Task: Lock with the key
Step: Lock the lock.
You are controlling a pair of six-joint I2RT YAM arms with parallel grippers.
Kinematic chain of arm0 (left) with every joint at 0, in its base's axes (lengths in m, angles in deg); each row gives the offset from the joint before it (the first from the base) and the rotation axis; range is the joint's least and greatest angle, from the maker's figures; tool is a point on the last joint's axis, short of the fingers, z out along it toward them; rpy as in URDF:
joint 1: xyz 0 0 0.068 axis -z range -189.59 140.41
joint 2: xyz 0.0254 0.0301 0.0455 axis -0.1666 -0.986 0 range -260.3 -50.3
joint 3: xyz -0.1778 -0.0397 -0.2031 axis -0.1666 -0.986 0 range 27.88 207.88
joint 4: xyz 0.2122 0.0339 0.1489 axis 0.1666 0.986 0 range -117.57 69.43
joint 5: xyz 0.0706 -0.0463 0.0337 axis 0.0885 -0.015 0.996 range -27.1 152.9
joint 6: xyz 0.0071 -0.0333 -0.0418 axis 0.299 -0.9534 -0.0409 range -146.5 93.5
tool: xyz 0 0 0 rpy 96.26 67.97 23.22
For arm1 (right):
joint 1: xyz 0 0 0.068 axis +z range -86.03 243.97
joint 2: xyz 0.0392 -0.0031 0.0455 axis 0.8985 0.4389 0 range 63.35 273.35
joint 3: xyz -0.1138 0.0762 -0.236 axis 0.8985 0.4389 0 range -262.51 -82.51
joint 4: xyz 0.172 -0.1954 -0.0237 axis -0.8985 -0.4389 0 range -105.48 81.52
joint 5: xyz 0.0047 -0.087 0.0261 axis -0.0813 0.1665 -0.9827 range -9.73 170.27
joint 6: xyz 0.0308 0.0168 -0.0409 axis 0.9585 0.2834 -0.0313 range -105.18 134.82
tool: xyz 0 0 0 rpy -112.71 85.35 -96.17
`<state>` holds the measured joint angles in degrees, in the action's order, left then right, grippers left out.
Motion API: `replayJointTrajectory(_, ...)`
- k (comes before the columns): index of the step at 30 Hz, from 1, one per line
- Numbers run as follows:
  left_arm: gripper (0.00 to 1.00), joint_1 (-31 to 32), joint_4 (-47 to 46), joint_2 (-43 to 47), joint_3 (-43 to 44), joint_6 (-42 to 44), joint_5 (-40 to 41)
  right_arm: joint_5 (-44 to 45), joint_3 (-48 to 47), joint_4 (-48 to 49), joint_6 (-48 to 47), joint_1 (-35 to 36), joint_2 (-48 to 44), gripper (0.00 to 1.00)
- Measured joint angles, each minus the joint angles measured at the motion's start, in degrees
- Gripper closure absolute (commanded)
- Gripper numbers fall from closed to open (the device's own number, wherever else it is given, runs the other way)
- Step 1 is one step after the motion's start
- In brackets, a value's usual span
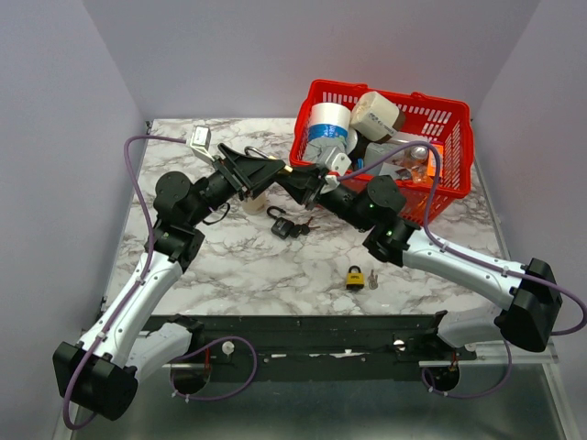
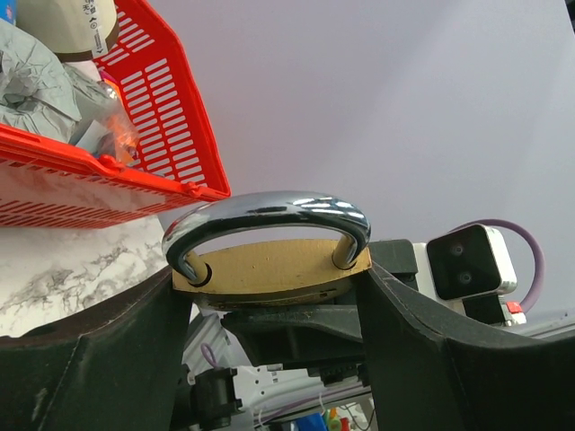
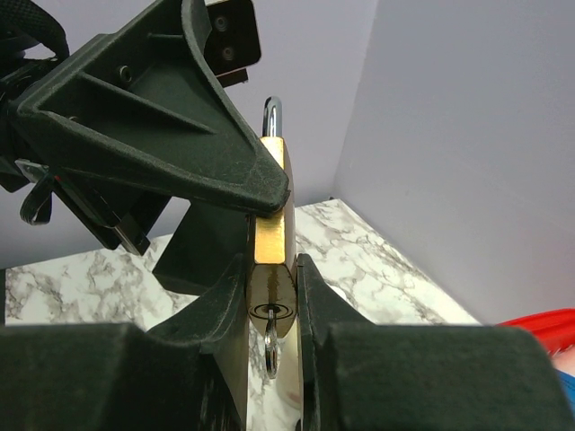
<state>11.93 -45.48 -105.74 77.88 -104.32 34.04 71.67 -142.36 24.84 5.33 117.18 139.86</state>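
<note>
A brass padlock with a chrome shackle is held in the air between both grippers, above the back middle of the marble table. My left gripper is shut on its body; in the left wrist view the padlock sits between the fingers, both shackle legs in the body. In the right wrist view my right gripper has its jaws pressed on either side of the padlock's keyhole end. A key sits in the keyhole, edge-on between the jaws and not touching them.
A red basket full of items stands at the back right. A black padlock with keys lies on the table under the grippers. A small yellow padlock lies near the front. The white box at the back left is my left wrist camera.
</note>
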Motion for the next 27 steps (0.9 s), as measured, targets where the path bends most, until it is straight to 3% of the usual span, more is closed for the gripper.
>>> replayJointTrajectory(2, 0.43, 0.07, 0.0, 0.0, 0.0, 0.04, 0.04, 0.0, 0.02, 0.0, 0.02, 0.0, -0.04, 0.98)
replayJointTrajectory(3, 0.51, 0.11, 0.0, 0.0, 0.0, 0.15, 0.11, 0.0, 0.02, -0.07, 0.04, 0.0, -0.09, 0.9)
replayJointTrajectory(4, 0.56, 0.11, 0.0, 0.0, -0.02, 0.26, 0.13, 0.0, 0.02, -0.2, 0.09, 0.0, -0.13, 0.7)
replayJointTrajectory(7, 0.77, 0.26, 0.11, 0.04, -0.31, 0.76, 0.13, -0.04, 0.02, -1.33, 0.7, 0.0, -0.42, 0.47)
replayJointTrajectory(10, 0.94, 0.26, 1.38, 0.04, -1.05, 2.47, 0.11, -0.09, 0.02, -2.16, 1.55, 0.11, -1.46, 0.39)
replayJointTrajectory(12, 1.0, 0.26, 2.32, 0.04, -1.73, 4.09, 0.11, -0.11, 0.02, -3.3, 1.6, 0.13, -2.91, 0.37)
replayJointTrajectory(21, 1.0, 0.26, 6.34, 2.67, -2.29, 9.07, -0.63, -1.81, 2.16, -11.74, -1.51, 0.15, -11.08, 0.34)
replayJointTrajectory(25, 1.0, 0.26, 6.69, 2.84, -2.21, 10.45, -1.64, -3.21, 4.5, -15.34, -4.17, 0.15, -14.6, 0.51)
replayJointTrajectory(27, 1.0, 0.26, 6.95, 2.84, -2.14, 10.97, -1.97, -3.58, 4.83, -17.27, -5.35, 0.15, -15.04, 0.52)
